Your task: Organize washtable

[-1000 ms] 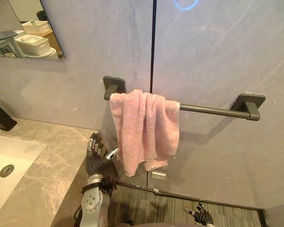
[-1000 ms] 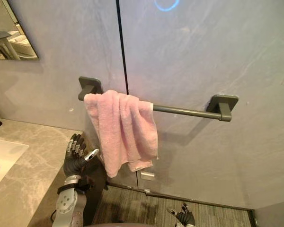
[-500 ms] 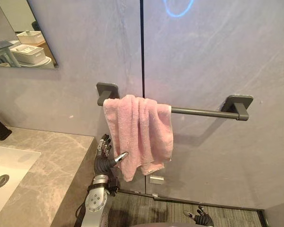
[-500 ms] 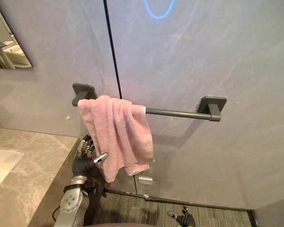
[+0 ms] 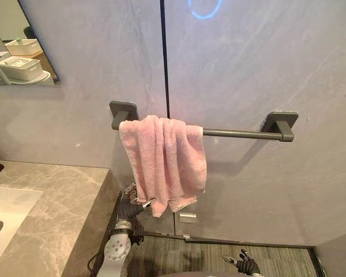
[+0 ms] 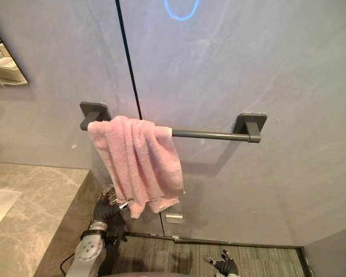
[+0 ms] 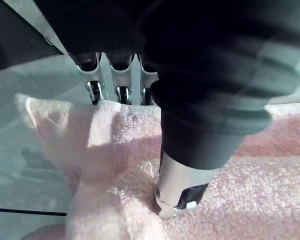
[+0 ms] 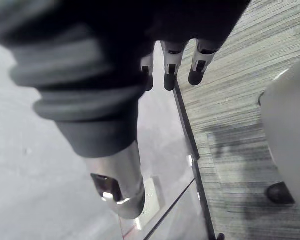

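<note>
Pink towel (image 5: 164, 158) hangs lengthwise down from horizontal bar (image 5: 242, 134).

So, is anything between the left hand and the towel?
Nothing visible. The left hand is at the lower end of the towel, which hangs on the bar, and the wrist view shows it touching the cloth.
</note>
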Controlling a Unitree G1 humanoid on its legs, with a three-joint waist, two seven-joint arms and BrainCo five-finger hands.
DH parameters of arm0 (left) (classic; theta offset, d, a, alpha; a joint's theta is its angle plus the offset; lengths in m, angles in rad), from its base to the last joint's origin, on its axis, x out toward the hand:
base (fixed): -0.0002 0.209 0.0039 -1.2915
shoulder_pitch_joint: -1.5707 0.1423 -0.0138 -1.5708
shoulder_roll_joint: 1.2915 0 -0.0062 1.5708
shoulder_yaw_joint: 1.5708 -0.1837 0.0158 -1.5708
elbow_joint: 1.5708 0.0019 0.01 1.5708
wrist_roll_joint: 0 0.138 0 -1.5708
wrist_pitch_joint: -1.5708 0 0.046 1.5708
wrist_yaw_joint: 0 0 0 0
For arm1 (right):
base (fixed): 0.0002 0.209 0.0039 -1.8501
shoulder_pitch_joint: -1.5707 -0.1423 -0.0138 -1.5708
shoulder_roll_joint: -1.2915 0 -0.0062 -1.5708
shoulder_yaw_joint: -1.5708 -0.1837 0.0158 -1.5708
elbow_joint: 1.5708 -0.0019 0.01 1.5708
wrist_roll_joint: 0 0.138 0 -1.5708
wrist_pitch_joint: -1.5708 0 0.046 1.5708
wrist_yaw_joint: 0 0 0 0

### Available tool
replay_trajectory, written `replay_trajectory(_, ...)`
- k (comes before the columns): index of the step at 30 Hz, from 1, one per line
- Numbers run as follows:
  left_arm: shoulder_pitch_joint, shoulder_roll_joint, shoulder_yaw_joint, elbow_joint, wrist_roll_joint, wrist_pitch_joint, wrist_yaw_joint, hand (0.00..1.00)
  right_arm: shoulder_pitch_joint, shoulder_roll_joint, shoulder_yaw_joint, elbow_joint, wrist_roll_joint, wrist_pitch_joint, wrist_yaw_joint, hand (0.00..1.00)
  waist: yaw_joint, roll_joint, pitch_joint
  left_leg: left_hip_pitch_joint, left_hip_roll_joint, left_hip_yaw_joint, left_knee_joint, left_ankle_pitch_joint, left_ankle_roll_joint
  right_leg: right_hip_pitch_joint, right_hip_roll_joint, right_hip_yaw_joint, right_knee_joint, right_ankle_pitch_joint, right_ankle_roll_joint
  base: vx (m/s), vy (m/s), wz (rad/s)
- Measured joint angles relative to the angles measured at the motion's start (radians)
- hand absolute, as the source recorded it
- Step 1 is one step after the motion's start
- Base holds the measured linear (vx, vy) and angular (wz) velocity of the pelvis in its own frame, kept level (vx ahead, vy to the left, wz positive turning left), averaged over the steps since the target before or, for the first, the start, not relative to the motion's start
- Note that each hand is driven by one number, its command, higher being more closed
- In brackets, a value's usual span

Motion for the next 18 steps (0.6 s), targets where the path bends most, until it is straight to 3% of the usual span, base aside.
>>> replay_trajectory(18,-0.034,0.025,-0.001,0.023,-0.002,-0.001,-0.001,1.0,-0.018,-0.021,0.04,-0.032,-0.012,0.001,0.003,0.0,-0.007,-0.002,0.023,-0.001,0.0,0.0,0.0,-0.001,0.001,0.001,0.002,0.016,-0.018,0.019,-0.001,-0.03,-0.01,-0.02)
